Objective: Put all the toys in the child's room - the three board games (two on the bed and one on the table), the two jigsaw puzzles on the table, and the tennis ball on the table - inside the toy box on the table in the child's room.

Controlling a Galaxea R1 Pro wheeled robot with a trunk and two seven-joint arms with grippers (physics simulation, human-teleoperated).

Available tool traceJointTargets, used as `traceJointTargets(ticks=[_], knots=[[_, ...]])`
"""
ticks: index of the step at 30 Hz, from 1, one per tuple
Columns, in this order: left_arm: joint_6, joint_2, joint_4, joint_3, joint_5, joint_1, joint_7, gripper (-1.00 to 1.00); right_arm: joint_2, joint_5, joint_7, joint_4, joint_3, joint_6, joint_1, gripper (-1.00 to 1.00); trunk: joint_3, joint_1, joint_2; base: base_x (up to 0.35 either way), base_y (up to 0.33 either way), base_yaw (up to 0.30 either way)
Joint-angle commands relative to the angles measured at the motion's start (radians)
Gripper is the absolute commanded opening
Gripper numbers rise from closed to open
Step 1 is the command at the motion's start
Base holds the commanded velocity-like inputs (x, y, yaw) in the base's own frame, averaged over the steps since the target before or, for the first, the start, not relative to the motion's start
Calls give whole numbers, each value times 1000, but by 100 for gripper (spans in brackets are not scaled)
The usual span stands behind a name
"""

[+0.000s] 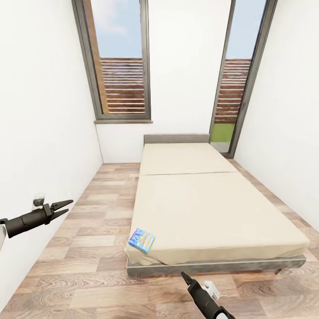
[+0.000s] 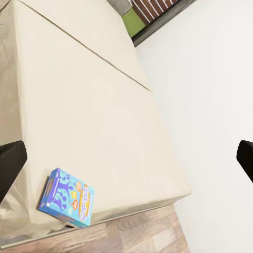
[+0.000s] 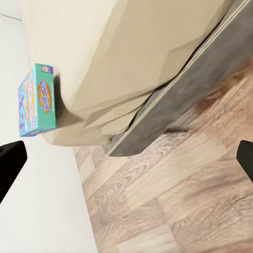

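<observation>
At the left edge of the head view, the left gripper (image 1: 66, 207) hangs over the wooden floor (image 1: 88, 283) with its fingers spread and nothing between them; the left wrist view shows the two dark fingertips (image 2: 10, 166) far apart at the frame's sides. Just right of that, in the lower centre, one board game (image 1: 141, 240) lies flat on the near left corner of the bed (image 1: 212, 208), right at the mattress edge, well apart from both arms. At the bottom centre-right, the right gripper (image 1: 186, 278) sits low before the bed frame; whether it is spread I cannot tell there, though its wrist view shows the fingertips wide apart.

The job now seems to be reaching that box. Rolling closer first looks wise; the overhanging corner likely offers an edge to pinch.
</observation>
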Motion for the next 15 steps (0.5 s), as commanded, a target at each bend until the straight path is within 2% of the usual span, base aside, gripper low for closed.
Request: traceJointTargets(ticks=[1, 5, 8, 15], knots=[[6, 0, 0, 1, 3, -1, -1, 100, 1, -7, 4, 0, -4, 7, -1, 100, -4, 4, -8, 0, 0, 0], [6, 0, 0, 0, 3, -1, -1, 100, 7, -4, 4, 1, -1, 7, -1, 100, -17, 19, -36, 0, 0, 0], [6, 0, 0, 0, 3, -1, -1, 100, 26, -5, 3, 1, -3, 7, -1, 100, -26, 31, -57, 0, 0, 0], [6, 0, 0, 0, 3, -1, -3, 100, 42, -19, 3, -3, -10, 21, -1, 100, -26, 31, -57, 0, 0, 0]])
